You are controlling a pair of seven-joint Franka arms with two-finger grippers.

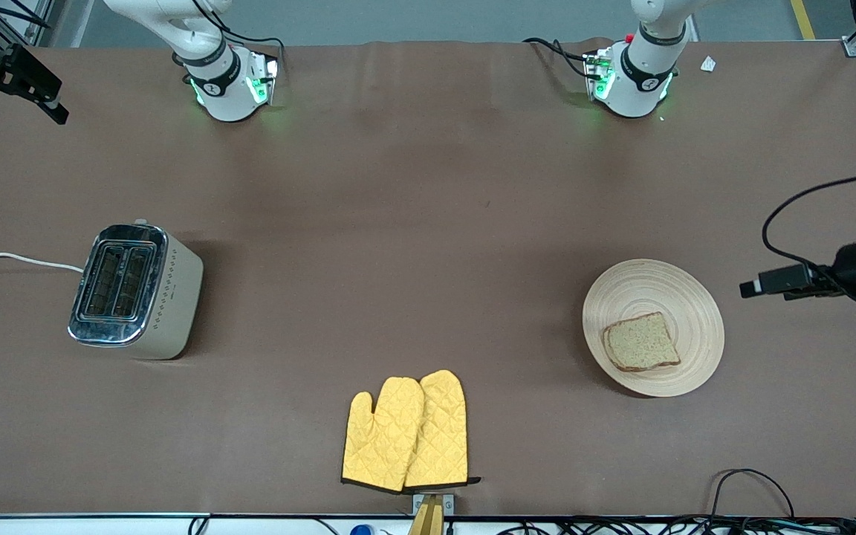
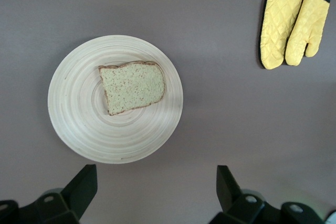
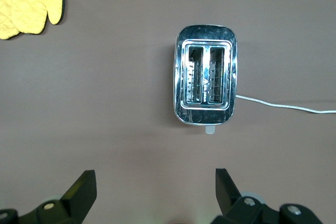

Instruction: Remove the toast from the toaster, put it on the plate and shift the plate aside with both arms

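Observation:
The toast (image 1: 641, 342) lies flat on the round pale wooden plate (image 1: 684, 297), toward the left arm's end of the table. The left wrist view shows the toast (image 2: 132, 86) on the plate (image 2: 73, 114) from above. My left gripper (image 2: 156, 174) is open and empty, up in the air over bare table beside the plate; in the front view it (image 1: 792, 282) shows at the edge. My right gripper (image 3: 156, 177) is open and empty, high over the table near the toaster; in the front view it (image 1: 23, 78) shows at the right arm's end.
A silver and cream toaster (image 1: 134, 292) with two empty slots stands toward the right arm's end, its white cord (image 1: 15, 258) running off the table; it also shows in the right wrist view (image 3: 206, 74). Two yellow quilted oven mitts (image 1: 407, 433) lie near the front edge.

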